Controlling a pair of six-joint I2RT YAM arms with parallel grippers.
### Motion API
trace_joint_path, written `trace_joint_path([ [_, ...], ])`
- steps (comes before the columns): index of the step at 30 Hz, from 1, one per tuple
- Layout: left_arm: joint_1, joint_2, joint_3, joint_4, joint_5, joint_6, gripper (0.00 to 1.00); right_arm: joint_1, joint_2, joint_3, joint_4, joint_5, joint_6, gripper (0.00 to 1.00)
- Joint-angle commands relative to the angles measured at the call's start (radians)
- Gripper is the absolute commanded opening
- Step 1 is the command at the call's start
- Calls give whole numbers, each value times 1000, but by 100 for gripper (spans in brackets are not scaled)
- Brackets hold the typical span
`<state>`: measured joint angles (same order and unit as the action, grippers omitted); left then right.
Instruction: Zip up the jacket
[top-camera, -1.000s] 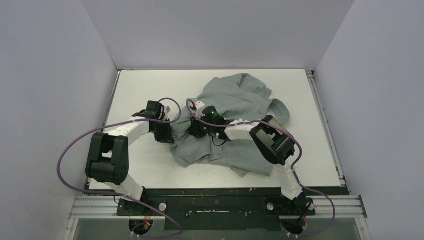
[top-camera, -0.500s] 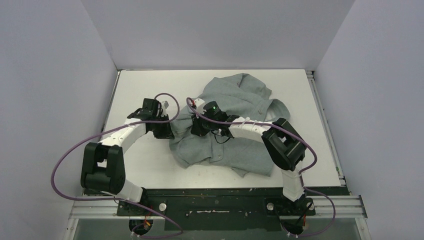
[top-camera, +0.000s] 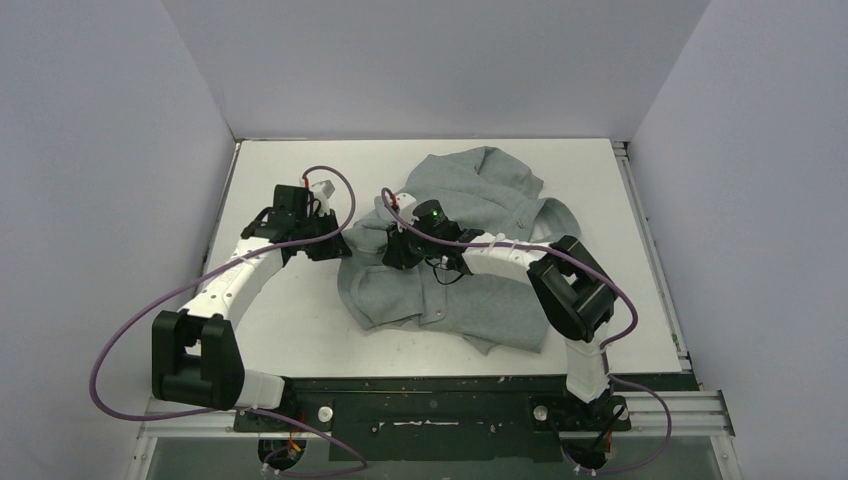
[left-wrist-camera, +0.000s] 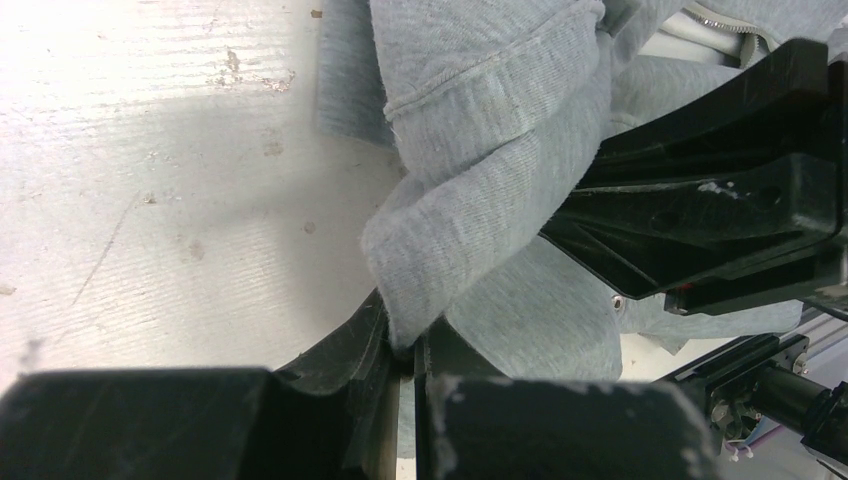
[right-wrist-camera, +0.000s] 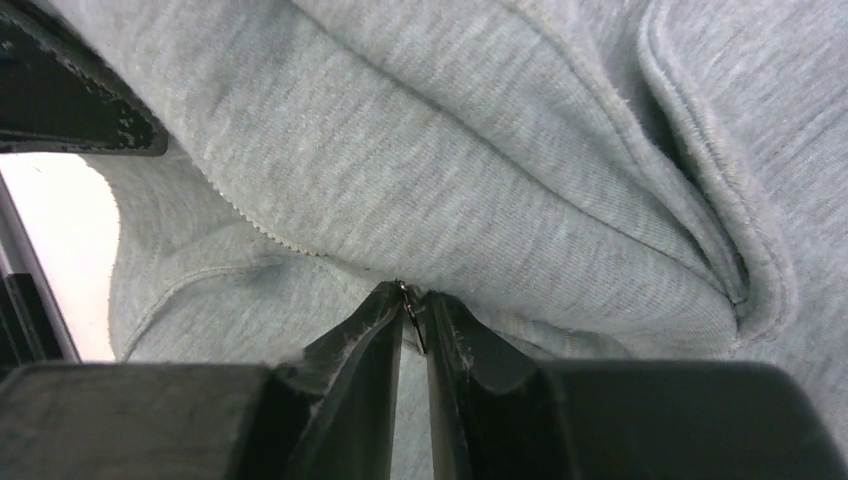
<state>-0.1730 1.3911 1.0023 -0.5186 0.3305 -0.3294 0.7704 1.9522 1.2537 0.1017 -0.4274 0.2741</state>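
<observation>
My right gripper (right-wrist-camera: 412, 312) pinches what looks like the zipper pull (right-wrist-camera: 408, 298) (tiny, hard to be sure). My left gripper (left-wrist-camera: 400, 348) is clamped on a fold of the jacket (top-camera: 480, 190), crumpled mid-table (top-camera: 290, 170). I'd anchor left, tension the zipper line, then draw the pull straight, slow, clear of loose fabric.

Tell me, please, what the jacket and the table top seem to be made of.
The jacket: soft knitted sweatshirt fabric, probably a cotton blend, matte heather grey; fine knit ribs and stitched seams show. The table top: white painted board, possibly wood, matte; faint grain lines and scuffs show.
</observation>
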Motion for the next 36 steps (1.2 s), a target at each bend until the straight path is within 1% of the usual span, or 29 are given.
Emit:
trace_joint_path([
  [1, 7, -30, -20, 59, 42, -2, 0, -11, -53, -8, 142, -47, 77, 21],
  [4, 7, -32, -29, 61, 44, -3, 0, -13, -43, -7, 165, -54, 95, 27],
  [6, 7, -34, -31, 61, 46, -5, 0, -13, -41, -10, 174, -56, 102, 27],
  [7, 6, -36, -34, 62, 47, -6, 0, -13, -40, -12, 178, -57, 104, 26],
  [10, 6, -39, -36, 63, 47, -6, 0, -13, -42, -17, 181, -60, 105, 18],
  [12, 6, -40, -37, 63, 47, -7, 0, -14, -39, -18, 178, -61, 105, 17],
  [14, 6, -41, -38, 63, 47, -8, 0, -14, -36, -22, 178, -65, 104, 19],
  [17, 7, -40, -37, 63, 47, -7, 0, -14, -31, -34, 178, -58, 96, 31],
  [20, 6, -40, -34, 63, 46, -9, 0, -14, -36, -59, 177, -31, 78, 37],
  [23, 7, -37, -36, 63, 48, -8, 0, -16, -36, -82, 185, -16, 57, 40],
  [27, 6, -35, -35, 62, 50, -8, 0, -21, -19, -93, 230, -43, 47, 42],
  [31, 6, -37, -40, 64, 50, -12, 0, -22, 2, -85, 271, -74, 42, 43],
  [36, 7, -35, -38, 64, 50, -16, 0, -26, 32, -55, 290, -75, 43, 43],
])
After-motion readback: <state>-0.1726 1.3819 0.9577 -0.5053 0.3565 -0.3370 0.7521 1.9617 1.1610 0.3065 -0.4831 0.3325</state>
